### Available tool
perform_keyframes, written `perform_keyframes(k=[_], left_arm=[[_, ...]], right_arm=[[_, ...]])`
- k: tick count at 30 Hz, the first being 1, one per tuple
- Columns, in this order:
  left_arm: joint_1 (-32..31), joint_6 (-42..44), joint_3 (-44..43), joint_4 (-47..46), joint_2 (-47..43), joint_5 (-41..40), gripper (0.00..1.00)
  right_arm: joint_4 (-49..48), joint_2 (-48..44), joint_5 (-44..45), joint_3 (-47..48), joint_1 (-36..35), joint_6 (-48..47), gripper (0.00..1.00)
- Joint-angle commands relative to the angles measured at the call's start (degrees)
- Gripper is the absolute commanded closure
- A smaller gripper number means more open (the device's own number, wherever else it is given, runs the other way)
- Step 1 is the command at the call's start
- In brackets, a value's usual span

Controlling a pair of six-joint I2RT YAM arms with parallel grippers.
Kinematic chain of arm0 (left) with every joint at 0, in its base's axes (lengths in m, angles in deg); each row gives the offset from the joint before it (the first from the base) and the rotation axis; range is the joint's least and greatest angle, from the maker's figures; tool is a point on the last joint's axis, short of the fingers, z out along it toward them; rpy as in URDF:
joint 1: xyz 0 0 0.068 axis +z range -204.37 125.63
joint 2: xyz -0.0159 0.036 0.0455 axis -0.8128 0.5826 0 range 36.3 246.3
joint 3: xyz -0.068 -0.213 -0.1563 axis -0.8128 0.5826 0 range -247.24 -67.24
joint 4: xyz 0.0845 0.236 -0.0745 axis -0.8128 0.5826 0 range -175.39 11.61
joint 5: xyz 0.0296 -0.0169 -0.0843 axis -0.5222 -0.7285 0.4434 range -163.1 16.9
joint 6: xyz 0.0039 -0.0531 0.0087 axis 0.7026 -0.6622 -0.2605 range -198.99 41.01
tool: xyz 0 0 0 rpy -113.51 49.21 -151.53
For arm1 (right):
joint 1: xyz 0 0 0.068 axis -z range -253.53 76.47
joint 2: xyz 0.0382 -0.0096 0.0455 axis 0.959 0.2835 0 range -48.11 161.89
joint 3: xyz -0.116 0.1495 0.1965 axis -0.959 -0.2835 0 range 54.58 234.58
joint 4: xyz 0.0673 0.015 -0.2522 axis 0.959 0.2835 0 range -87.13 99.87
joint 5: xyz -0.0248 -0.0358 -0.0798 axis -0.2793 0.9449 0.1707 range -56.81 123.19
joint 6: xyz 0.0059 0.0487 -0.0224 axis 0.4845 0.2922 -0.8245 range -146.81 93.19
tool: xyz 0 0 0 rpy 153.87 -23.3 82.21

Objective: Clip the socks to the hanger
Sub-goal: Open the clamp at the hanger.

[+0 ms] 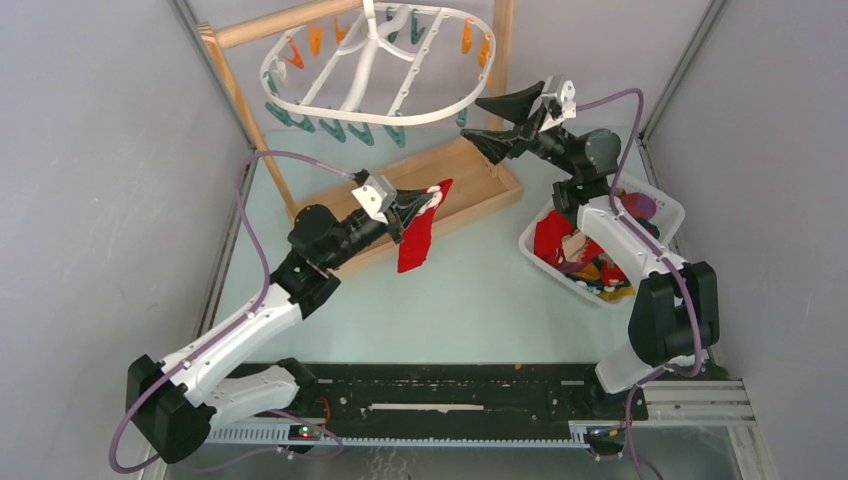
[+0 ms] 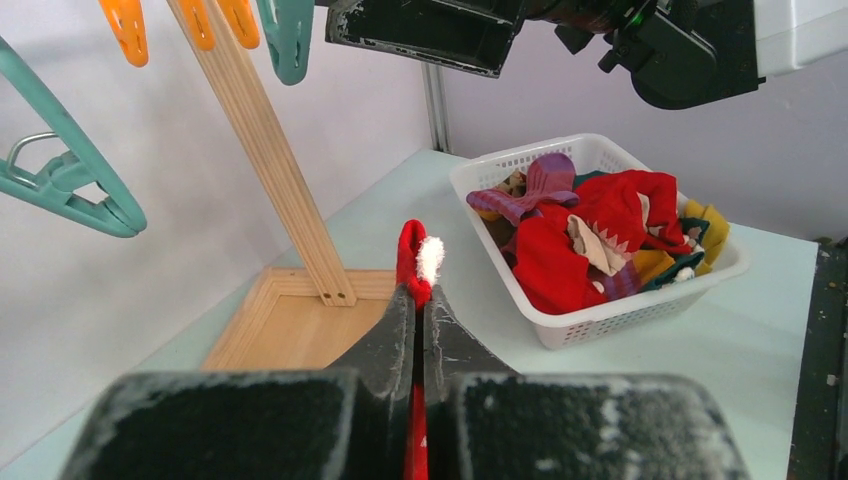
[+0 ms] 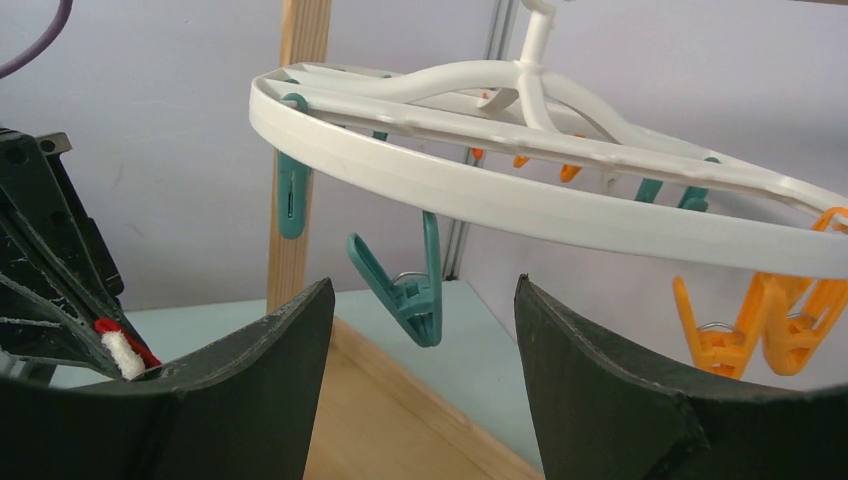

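Left wrist view, closest to lens: left gripper [image 2: 420,300], jaws pressed together on a red sock [image 2: 410,255]. A short stub of the cuff with a white fluffy trim pokes up past the fingertips.

Top view: the same sock hangs limp from the left gripper [image 1: 425,205], toe down, over the near edge of the tray base [image 1: 480,180] of the wooden stand [image 2: 270,150].

Right gripper [image 1: 497,122]: raised, jaws spread wide, nothing between them. It sits just beside the right end of the hanger [image 1: 440,118].

Right wrist view: the white oval rim of the hanger [image 3: 480,195] runs across above the open fingers [image 3: 600,380]. One teal clothespin [image 3: 405,285] dangles in line with the gap. I cannot tell whether the fingers are around the pin or short of it. Orange clothespins [image 3: 760,325] hang further right on the rim.

Remaining socks [image 2: 590,230]: red, purple, yellow, beige and teal, heaped in a white plastic basket [image 2: 600,320]. The basket stands on the pale table [image 1: 470,300], right of the tray base and under the right arm.
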Motion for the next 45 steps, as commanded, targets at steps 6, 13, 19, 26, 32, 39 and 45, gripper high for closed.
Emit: perform_keyframes(k=[6, 13, 19, 26, 32, 39, 45], left_arm=[[-0.22, -0.58, -3.90, -1.91, 0.39, 1.28, 1.00], [-0.21, -0.41, -4.04, -2.58, 0.92, 1.50, 1.00], [-0.24, -0.32, -3.91, -2.78, 1.16, 1.77, 1.00], [-0.22, -0.37, -3.78, -2.85, 1.18, 1.73, 1.00], [-0.22, -0.23, -3.75, -2.84, 1.31, 1.77, 1.00], [-0.18, -0.25, -3.94, -2.89, 1.24, 1.78, 1.00], [-0.19, -0.49, -3.77, -3.04, 1.42, 1.91, 1.00]], right_arm=[[-3.10, 1.97, 0.85, 4.37, -1.94, 2.52, 0.26], [-3.31, 3.40, 1.31, 7.01, -2.62, 3.55, 0.27], [-3.70, 3.15, 2.04, 7.13, -2.97, 5.56, 0.29], [-3.84, 3.38, 2.76, 7.19, -3.87, 7.21, 0.33], [-3.71, 3.85, 3.88, 7.14, -4.55, 7.24, 0.33], [-3.77, 4.25, 5.10, 7.88, -4.47, 7.50, 0.37], [-4.29, 4.25, 5.20, 8.44, -4.23, 7.74, 0.36]])
